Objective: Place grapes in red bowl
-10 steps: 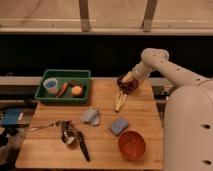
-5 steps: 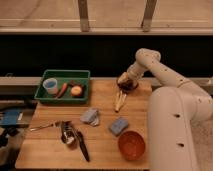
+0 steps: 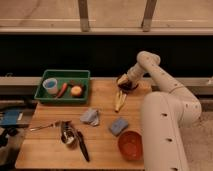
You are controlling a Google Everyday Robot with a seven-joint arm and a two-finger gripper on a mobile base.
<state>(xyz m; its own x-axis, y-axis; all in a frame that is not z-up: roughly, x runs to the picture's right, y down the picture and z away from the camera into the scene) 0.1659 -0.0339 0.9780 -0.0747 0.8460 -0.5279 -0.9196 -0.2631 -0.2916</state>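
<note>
Dark red-purple grapes (image 3: pixel 129 86) are sitting just under your gripper (image 3: pixel 122 80) at the table's (image 3: pixel 100 147) far edge, which is why your arm is stretching across. I cannot tell its grip. The red bowl (image 3: pixel 131 145) is waiting well apart, nearside.

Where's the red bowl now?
Camera view: red bowl front right on the table, beside the blue sponge; gripper at the rear, by the banana.

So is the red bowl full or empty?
Empty: the red bowl shows only its smooth inside, nothing in it. The gripper is far off, at the dark bowl near the back.
</note>
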